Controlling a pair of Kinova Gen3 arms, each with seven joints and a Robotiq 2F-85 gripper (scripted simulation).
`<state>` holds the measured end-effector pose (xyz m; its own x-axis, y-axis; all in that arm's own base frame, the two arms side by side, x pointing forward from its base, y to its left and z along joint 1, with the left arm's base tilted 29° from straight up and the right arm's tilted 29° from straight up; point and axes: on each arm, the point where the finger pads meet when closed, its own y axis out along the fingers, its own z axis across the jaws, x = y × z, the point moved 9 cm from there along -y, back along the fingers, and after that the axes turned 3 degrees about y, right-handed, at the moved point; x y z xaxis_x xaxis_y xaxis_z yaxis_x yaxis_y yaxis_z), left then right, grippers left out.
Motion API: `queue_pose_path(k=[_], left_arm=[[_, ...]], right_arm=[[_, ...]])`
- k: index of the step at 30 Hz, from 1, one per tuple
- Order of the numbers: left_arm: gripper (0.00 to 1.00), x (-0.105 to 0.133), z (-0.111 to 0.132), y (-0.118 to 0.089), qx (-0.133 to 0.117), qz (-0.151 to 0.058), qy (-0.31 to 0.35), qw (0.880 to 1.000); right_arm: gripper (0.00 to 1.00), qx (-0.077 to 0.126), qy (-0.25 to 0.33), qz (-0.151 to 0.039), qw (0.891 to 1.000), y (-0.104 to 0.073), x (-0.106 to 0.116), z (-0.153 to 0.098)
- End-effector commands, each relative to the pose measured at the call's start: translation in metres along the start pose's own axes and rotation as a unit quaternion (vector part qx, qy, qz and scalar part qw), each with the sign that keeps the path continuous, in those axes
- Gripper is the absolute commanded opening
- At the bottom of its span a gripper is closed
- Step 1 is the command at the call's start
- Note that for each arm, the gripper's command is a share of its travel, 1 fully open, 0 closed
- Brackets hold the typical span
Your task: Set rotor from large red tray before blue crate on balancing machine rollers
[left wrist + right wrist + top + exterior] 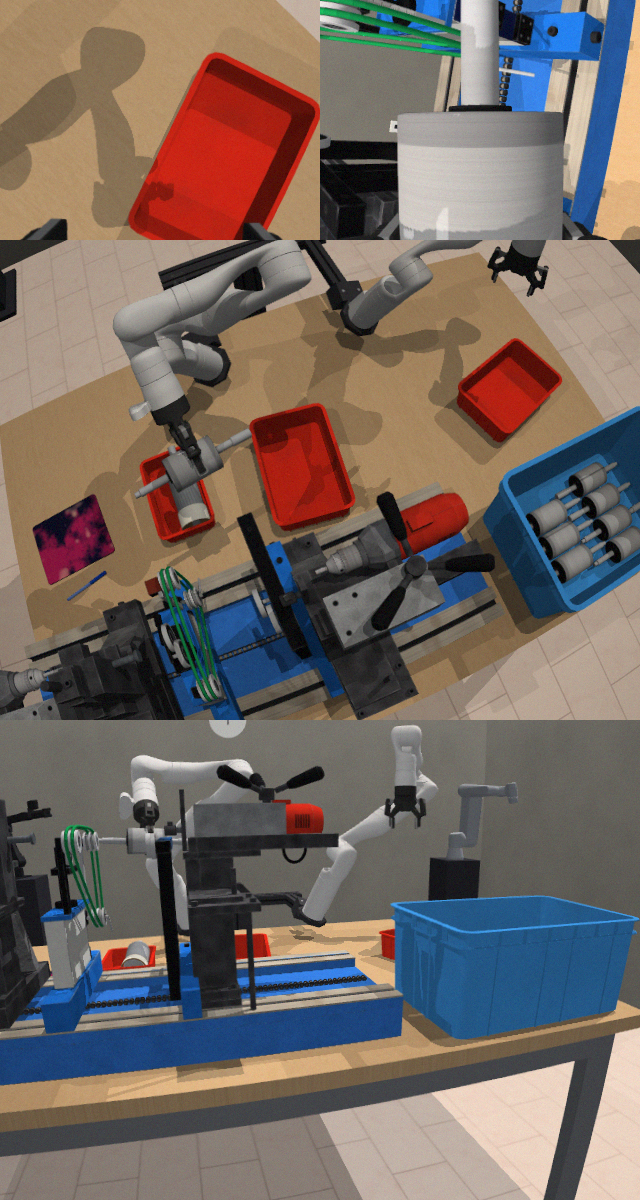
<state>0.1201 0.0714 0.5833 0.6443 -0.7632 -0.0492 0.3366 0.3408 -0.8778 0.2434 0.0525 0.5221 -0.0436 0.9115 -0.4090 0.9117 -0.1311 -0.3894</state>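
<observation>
The rotor [178, 475] [136, 841] [480, 185], a grey cylinder with a thin shaft at each end, hangs roughly level in the air. My right gripper [196, 459] [481, 231] is shut on its body. In the top view it appears over the small red tray, behind the balancing machine [242, 614] [310, 1030]. White rollers [259, 603] show between the machine's stands, partly hidden by a black upright bar [273, 586] [168, 926]. The large red tray [310, 472] [253, 945] is empty. My left gripper [512, 285] [405, 823] [154, 231] is open and empty, high up, far from the rotor.
The small red tray [155, 519] holds a grey cylindrical part [193, 513] [136, 952]. Another red tray [506, 389] [225, 160] is empty. The blue crate [527, 575] [542, 983] holds several rotors. Green belts [180, 622] [72, 869] and the red motor [434, 524] [305, 819] stand high on the machine.
</observation>
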Motion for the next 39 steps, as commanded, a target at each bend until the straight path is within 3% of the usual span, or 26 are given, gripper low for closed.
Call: queue_pose_path(k=[1, 39], left_arm=[[1.0, 0.0, 0.0, 0.0, 0.0, 0.0, 0.0, 1.0], [1.0, 0.0, 0.0, 0.0, 0.0, 0.0, 0.0, 1.0]], right_arm=[[0.099, -0.011, 0.006, 0.003, 1.0, -0.004, -0.006, -0.005], [0.099, -0.084, 0.054, 0.027, 0.995, -0.034, -0.05, -0.037]])
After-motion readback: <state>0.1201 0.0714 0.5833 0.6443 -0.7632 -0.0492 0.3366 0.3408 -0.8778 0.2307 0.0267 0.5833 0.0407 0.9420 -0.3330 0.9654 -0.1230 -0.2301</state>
